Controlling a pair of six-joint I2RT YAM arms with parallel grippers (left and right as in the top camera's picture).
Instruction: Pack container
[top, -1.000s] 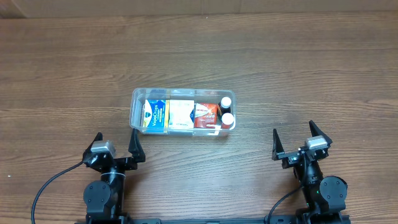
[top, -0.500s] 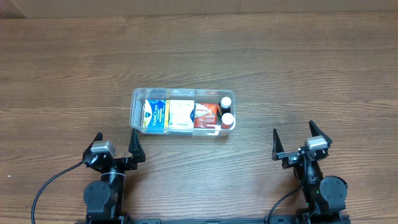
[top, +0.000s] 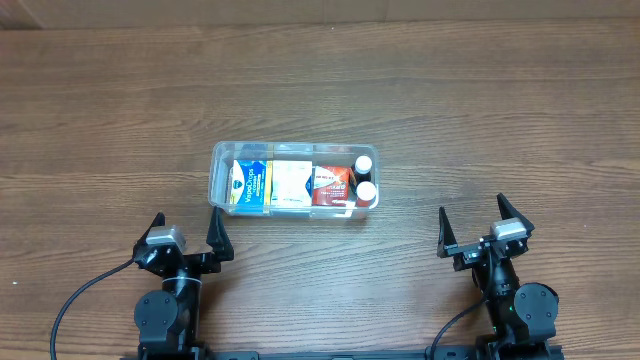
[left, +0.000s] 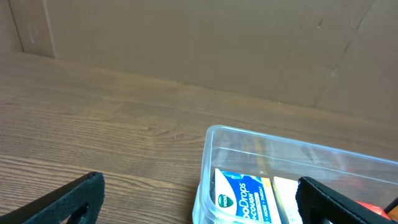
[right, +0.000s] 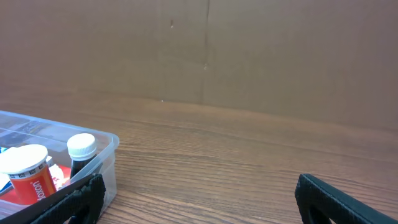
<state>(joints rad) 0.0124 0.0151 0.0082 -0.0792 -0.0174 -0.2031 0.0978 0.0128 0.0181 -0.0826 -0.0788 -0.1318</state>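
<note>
left wrist: blue box (left: 239, 196) reads "drops", maybe vicks; left pincer (top: 185, 225), right pincer (top: 472, 212) agape.

Overhead looks straight down on the desk (top: 450, 120); low wrist views face the back wall (right: 249, 50), each catching one end of the container (top: 290, 148).

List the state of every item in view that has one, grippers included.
Clear plastic rectangular container: lidless, filled.
Blue-and-white cardboard box: lying inside, left end.
White-and-yellow cardboard box: lying inside, middle.
Red cardboard box: lying inside, beside the bottles.
Two white-capped bottles: upright, capped, right end.
Left gripper: open, empty.
Right gripper: open, empty.
</note>
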